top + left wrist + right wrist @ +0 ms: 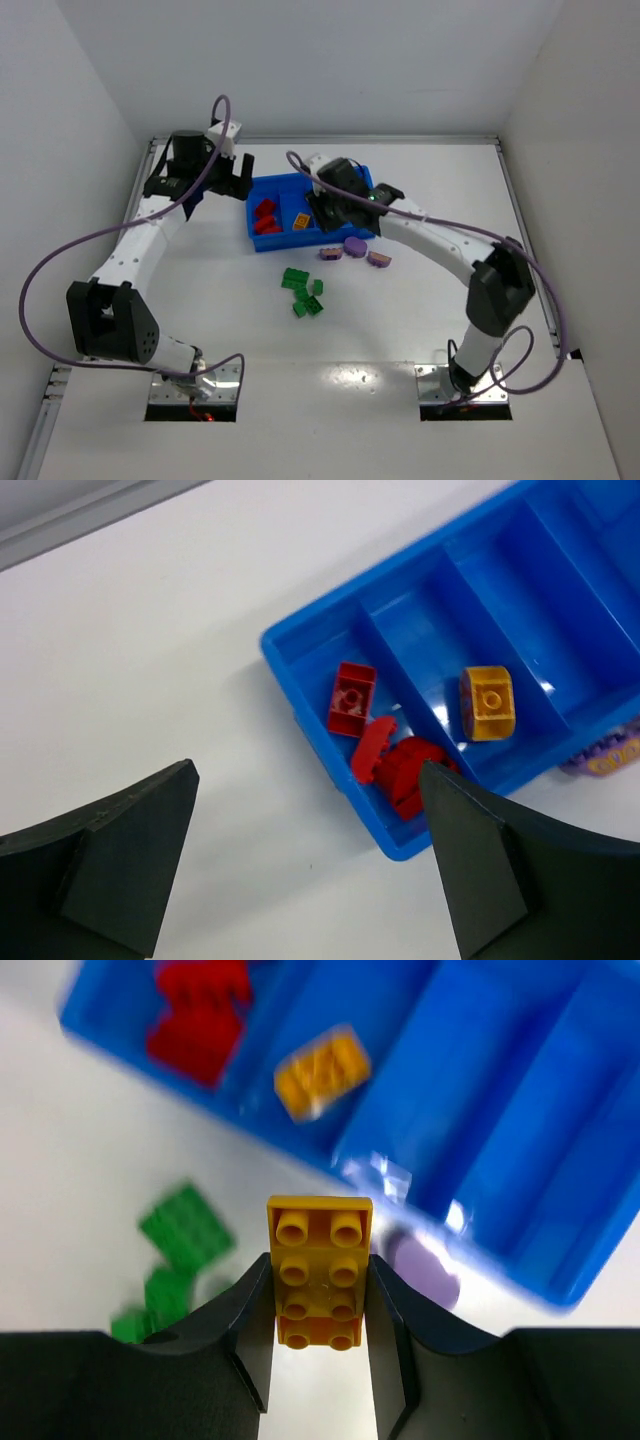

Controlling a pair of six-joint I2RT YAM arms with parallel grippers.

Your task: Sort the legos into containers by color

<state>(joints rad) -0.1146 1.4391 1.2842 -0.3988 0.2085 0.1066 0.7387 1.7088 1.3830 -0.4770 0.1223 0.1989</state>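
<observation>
One yellow lego plate (320,1290) is pinched between the narrowed jaws of the right gripper (320,1260), at the near edge of the blue tray (285,655). Inside the tray, a yellow brick (487,702) lies in the second compartment and three red legos (352,698) in the end one. Green legos (303,290) and purple legos (355,250) lie on the white table (150,630). The left gripper (305,770) gapes wide beside the tray's red end.

glossy bright blue plastic compartment tray (560,620), smooth yellow studded plastic brick (320,1270), matt black plastic jaws, smooth white faintly shiny counter (400,330)
</observation>
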